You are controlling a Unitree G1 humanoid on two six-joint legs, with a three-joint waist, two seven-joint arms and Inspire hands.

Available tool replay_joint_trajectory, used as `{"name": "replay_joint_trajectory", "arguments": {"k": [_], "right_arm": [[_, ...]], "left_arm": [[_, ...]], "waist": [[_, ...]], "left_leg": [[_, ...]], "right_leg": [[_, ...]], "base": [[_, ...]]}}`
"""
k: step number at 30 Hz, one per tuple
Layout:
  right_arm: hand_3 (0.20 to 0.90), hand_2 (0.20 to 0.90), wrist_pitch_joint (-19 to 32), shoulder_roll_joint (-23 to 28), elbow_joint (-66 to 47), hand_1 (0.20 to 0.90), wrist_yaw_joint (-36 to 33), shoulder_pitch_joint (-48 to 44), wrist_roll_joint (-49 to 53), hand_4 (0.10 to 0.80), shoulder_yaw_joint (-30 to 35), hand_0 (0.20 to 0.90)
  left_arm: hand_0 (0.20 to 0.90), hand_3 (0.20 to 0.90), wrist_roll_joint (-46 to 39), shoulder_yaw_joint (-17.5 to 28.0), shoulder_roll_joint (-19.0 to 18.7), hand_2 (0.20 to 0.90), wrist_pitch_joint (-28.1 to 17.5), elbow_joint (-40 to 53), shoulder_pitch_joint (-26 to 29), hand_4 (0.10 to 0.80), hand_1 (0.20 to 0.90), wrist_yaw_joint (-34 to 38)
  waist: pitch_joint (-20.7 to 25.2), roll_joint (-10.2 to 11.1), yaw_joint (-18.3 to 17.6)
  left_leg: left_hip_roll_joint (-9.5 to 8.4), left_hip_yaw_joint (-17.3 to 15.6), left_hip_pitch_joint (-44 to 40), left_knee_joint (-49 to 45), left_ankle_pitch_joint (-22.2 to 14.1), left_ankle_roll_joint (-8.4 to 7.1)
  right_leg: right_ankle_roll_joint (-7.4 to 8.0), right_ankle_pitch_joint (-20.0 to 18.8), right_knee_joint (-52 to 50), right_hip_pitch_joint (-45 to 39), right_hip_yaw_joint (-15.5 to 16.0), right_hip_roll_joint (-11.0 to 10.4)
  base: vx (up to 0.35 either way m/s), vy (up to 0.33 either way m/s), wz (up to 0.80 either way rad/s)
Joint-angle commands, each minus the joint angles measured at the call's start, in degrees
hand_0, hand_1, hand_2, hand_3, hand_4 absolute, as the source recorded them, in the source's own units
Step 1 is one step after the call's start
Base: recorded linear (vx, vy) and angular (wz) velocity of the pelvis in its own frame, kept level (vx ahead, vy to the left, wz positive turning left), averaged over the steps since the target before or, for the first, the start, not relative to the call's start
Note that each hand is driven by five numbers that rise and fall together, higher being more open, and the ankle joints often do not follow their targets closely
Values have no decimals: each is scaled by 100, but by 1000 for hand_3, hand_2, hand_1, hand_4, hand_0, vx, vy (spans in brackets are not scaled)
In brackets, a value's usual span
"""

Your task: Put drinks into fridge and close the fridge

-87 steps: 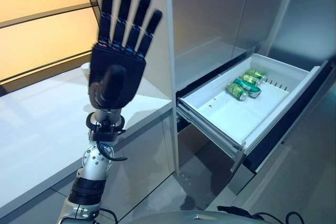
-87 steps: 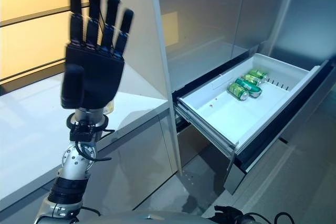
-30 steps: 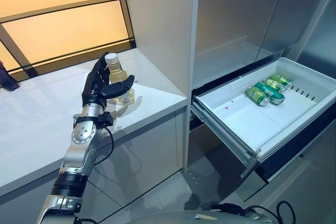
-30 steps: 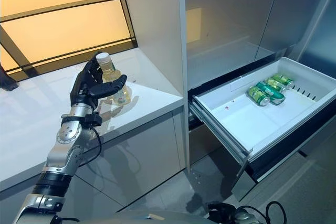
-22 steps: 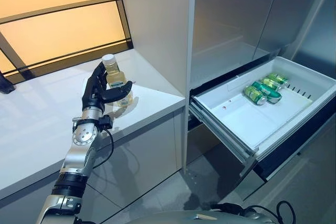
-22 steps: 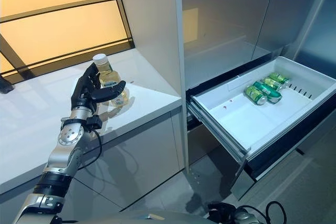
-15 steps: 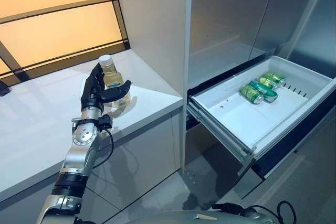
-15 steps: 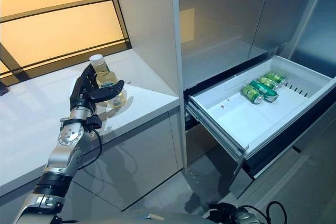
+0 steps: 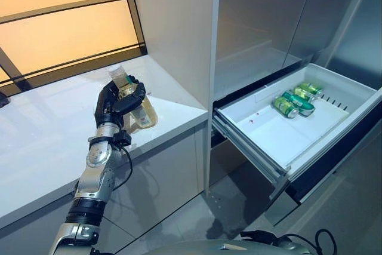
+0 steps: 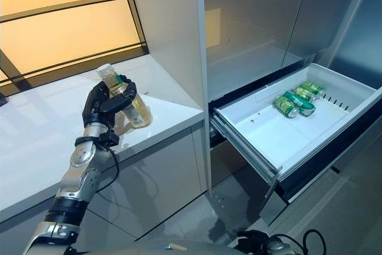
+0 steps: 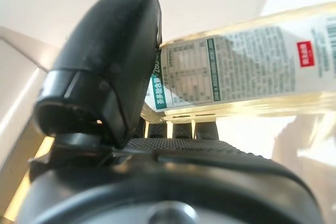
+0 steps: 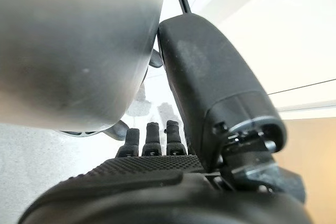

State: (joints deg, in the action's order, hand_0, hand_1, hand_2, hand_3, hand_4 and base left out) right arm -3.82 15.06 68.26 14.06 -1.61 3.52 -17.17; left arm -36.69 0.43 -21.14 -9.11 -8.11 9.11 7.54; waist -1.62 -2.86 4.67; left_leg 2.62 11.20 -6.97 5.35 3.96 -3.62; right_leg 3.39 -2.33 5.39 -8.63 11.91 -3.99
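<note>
A clear bottle of pale yellow drink (image 9: 142, 110) with a white cap is tilted on the white counter (image 9: 42, 141), cap leaning away from the fridge. My left hand (image 9: 114, 101) is shut round its upper part; in the left wrist view the thumb (image 11: 110, 61) presses on the labelled bottle (image 11: 252, 66). The white fridge drawer (image 9: 280, 138) stands pulled out to the right, with green cans (image 9: 292, 101) lying at its far end. My right hand (image 12: 210, 114) shows in its wrist view, fingers relaxed, holding nothing.
Steel fridge doors (image 9: 268, 10) rise above the drawer. A white upright panel (image 9: 176, 22) stands between the counter and the fridge. An amber window (image 9: 59, 22) backs the counter. Grey floor (image 9: 197, 219) lies below the drawer.
My left hand has closed its thumb and fingers round the bottle, which stood upright before and now leans. The camera has shifted a little.
</note>
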Motion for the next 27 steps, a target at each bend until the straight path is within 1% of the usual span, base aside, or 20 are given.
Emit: {"name": "replay_joint_trajectory", "arguments": {"k": [1,4,7,8,10,11,13,14,17,21,22,23,27], "right_arm": [[900,900,217,-280,-499,900,34,45,628,800,-175,900],[900,900,336,-314,-966,900,-6,53,954,800,-95,900],[900,900,424,-367,-1849,900,134,84,1168,800,-98,900],[900,900,383,-369,-2155,900,192,105,1198,800,-126,900],[900,900,-77,-385,-3278,900,412,198,1390,800,-218,900],[900,900,-74,-384,-3565,900,534,243,1473,800,-258,900],[900,900,-169,-357,-4490,900,721,281,1614,800,-307,900],[900,900,-96,-319,-4770,900,814,273,1678,800,-310,900],[900,900,-319,-39,-6174,900,944,97,1948,800,-112,900],[900,900,-77,388,-7208,900,930,-172,2070,800,165,900],[900,900,-76,388,-7207,900,930,-172,2070,800,165,900],[900,900,-103,526,-7591,900,895,-334,2193,800,310,900],[900,900,-85,678,-8106,900,781,-666,2329,800,520,900]], "left_arm": [[300,200,-712,258,-130,300,-1006,1042,550,100,300,-839],[300,200,-1059,184,-45,300,-1014,1270,557,100,300,-1284],[300,200,-1771,43,104,300,-920,1578,588,100,300,-1948],[300,200,-1933,10,154,300,-894,1639,600,100,300,-2131],[300,200,-2160,-106,272,300,-835,1840,585,100,300,-2444],[300,200,-2179,-159,293,300,-852,1883,580,100,300,-2539],[300,200,-2177,-279,288,300,-922,1978,584,100,300,-2683],[300,200,-2128,-350,272,300,-965,2055,583,100,300,-2686],[300,200,-1696,-509,198,300,-1225,2231,583,100,300,-2624],[300,200,-1043,-575,9,300,-1534,2308,619,100,300,-2514],[300,200,-1042,-576,9,300,-1535,2308,620,100,300,-2513],[300,200,-987,-591,-74,300,-1510,2306,676,100,300,-2497],[300,200,-954,-623,-174,300,-1426,2273,759,100,300,-2538]], "waist": [[160,268,-81],[153,266,-111],[133,266,-165],[126,270,-186],[96,301,-252],[84,314,-275],[56,348,-338],[46,361,-358],[25,394,-436],[16,410,-497],[15,410,-495],[30,413,-524],[77,413,-559]], "left_leg": [[-551,-695,-148,-35,-411,478],[-554,-680,-148,-35,-410,478],[-552,-673,-150,-35,-412,487],[-550,-673,-149,-35,-413,482],[-550,-665,-145,-35,-411,475],[-550,-667,-148,-35,-408,471],[-548,-677,-150,-35,-406,459],[-549,-678,-150,-35,-402,457],[-554,-711,-131,-35,-397,460],[-546,-788,-114,-35,-399,473],[-546,-790,-115,-35,-399,473],[-541,-822,-107,-35,-403,478],[-527,-911,-58,-35,-372,492]], "right_leg": [[-198,138,-118,-130,-694,115],[-200,117,-99,-131,-717,121],[-200,101,-95,-120,-747,130],[-195,94,-90,-116,-752,130],[-185,77,-82,-101,-784,137],[-184,72,-79,-100,-797,139],[-170,58,-66,-94,-813,137],[-164,51,-62,-91,-824,138],[-133,22,-43,-52,-913,150],[-101,-10,-39,3,-1018,162],[-101,-11,-39,3,-1020,162],[-92,-13,-39,24,-1066,169],[-83,-64,-39,103,-1160,179]], "base": [[0,0,0],[0,0,0],[-2,-4,-1],[0,0,0],[-25,-38,0],[-29,-40,-3],[-28,-39,-6],[-27,-35,-4],[-20,-12,-6],[-23,-6,-7],[-13,2,-17],[-6,4,-16],[-18,4,-19]]}}
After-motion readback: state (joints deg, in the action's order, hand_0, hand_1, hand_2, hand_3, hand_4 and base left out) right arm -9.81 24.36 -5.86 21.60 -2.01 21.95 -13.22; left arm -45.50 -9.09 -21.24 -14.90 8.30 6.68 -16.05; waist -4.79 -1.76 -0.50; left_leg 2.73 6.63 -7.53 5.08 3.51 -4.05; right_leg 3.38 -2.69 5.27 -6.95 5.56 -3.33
